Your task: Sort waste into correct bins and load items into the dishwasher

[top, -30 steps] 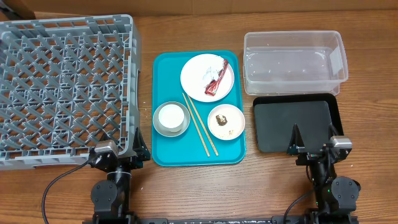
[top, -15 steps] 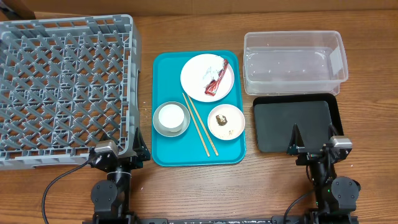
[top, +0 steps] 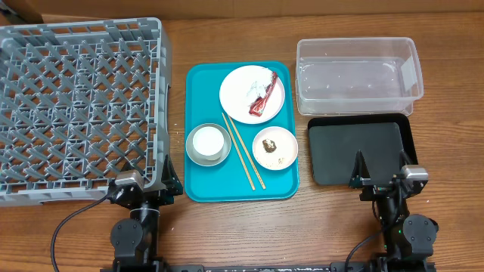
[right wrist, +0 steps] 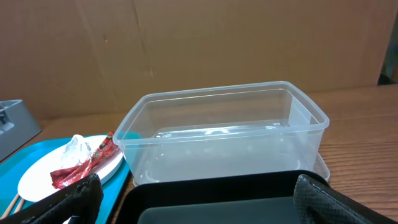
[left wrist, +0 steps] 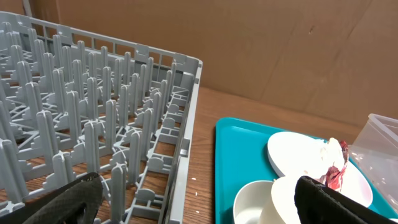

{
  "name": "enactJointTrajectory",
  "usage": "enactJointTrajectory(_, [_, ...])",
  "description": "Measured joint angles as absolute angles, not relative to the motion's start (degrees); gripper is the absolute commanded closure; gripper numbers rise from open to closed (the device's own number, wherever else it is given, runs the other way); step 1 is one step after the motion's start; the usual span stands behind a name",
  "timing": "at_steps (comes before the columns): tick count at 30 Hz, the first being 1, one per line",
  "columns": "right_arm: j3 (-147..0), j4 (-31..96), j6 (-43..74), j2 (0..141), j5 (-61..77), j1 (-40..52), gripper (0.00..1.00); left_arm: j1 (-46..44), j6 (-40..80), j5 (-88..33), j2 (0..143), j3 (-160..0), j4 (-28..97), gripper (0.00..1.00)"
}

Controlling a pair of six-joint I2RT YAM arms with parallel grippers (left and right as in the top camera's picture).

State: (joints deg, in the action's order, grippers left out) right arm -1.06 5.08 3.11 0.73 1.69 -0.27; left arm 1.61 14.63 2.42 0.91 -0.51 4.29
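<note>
**Nothing stirs, both arms parked at the bottom edge**

No change from the frames a moment back: every item sits where it was and neither arm has shifted. Your left gripper point(left wrist: 199, 204) shows its fingers spread wide with nothing between them, low in the frame by the near corner of the dish rack point(top: 76, 106). Your right gripper point(right wrist: 198, 200) is spread just as wide and empty, at the near edge of the black tray point(top: 333, 151).

Centre frame, on the teal tray point(top: 198, 189), the nearest row runs left to right: the white cup point(top: 209, 140) nested in the grey metal bowl point(top: 208, 160), the two chopsticks point(top: 243, 155) lying side by side on a diagonal, then the pinkish bowl point(top: 265, 157) holding the brown lump point(top: 269, 143) and rice grains point(top: 281, 157).

Further up the tray is the white plate point(top: 236, 89), with the tissue point(top: 255, 87) and wrapper point(top: 263, 102) on it.

Upper right, beyond the black tray, stands the clear tub point(top: 355, 41). The rack fills the upper left.
</note>
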Motion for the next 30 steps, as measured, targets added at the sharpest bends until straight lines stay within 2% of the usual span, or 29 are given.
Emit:
enactJointTrajectory(15, [-1.1, 3.6, 3.3, 0.7, 1.7, -0.3, 0.00, 1.6, 14.7, 2.4, 0.9, -0.5, 4.3, 0.00])
enactJointTrajectory(23, [-1.1, 5.2, 8.9, 0.8, 1.7, -0.3, 0.00, 1.6, 15.1, 2.4, 0.9, -0.5, 4.6, 0.00])
enactJointTrajectory(26, [-1.2, 7.0, 10.3, 1.0, 1.7, -0.3, 0.00, 1.6, 15.1, 2.4, 0.9, -1.0, 6.0, 0.00])
enactJointTrajectory(30, [-4.6, 11.0, 11.0, 3.4, 1.7, -0.3, 0.00, 1.6, 14.8, 2.6, 1.1, -5.1, 13.8, 0.00])
